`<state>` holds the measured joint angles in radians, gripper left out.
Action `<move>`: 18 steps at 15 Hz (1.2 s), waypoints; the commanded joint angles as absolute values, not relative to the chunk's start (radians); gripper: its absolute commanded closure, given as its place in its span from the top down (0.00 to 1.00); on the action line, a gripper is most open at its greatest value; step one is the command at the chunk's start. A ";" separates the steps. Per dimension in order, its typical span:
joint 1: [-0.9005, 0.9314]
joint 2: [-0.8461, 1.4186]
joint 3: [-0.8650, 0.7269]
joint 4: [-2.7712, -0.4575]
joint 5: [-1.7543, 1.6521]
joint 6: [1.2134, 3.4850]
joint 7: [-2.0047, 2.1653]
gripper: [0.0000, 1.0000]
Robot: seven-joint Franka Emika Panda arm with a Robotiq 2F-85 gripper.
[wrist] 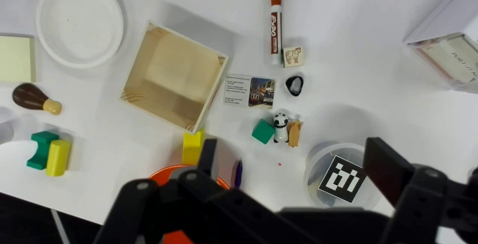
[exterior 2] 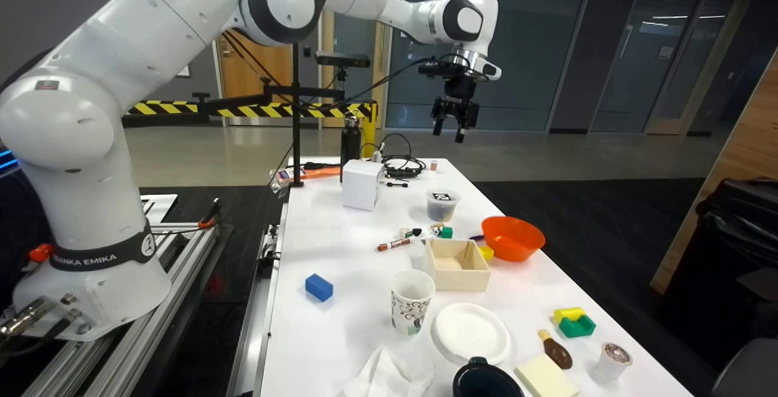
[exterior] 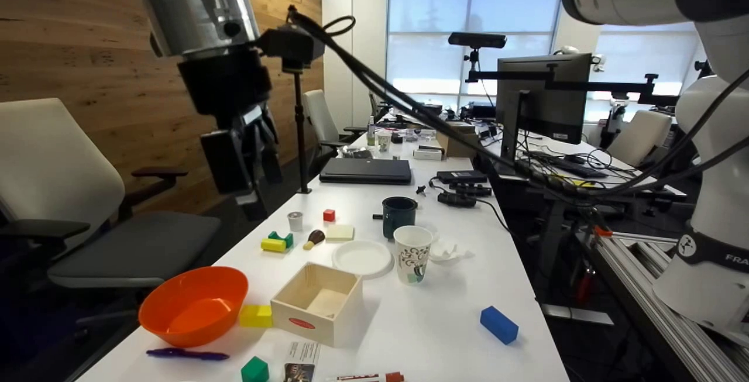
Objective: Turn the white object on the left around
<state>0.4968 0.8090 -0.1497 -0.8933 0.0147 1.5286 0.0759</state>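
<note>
Two black fingers (wrist: pixel 386 169) stand wide apart in the wrist view: the gripper (exterior 2: pixel 448 133) is spread, and in an exterior view it hangs in the air, pointing down, above the level of the white table (exterior 2: pixel 331 233). The white box (exterior 2: pixel 363 184) stands on that table, toward the end farther from this camera, well apart from the fingers, with a black bottle (exterior 2: pixel 351 144) partly behind it. In the wrist view the right edge cuts it off, and one printed side shows, its lettering hard to read. Near it sits a round tub (exterior 2: pixel 442 210) topped with a black-and-white coded square (wrist: pixel 341 178); a finger overlaps the tub in the wrist view. A panda figure (wrist: pixel 281 128) is set between a green block (wrist: pixel 263 131) and a brown animal figure (wrist: pixel 294 133), near a flat printed card (wrist: pixel 249 91). An orange bowl (exterior 2: pixel 513 242) and a wooden box (exterior 2: pixel 460 281) have a yellow block (exterior: pixel 256 316) between them. A paper cup (exterior 2: pixel 410 309) stands upright just beside a round white plate (exterior 2: pixel 471 331), and a blue block (exterior 2: pixel 319 287) lies on the side of the table toward the arm's base (exterior 2: pixel 91 300).
</note>
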 commanded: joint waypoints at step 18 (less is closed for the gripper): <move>0.435 0.631 -0.150 -1.154 0.026 1.729 -0.033 1.00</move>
<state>0.4351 0.6306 -0.1499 -1.1539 0.0257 1.7291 -0.0331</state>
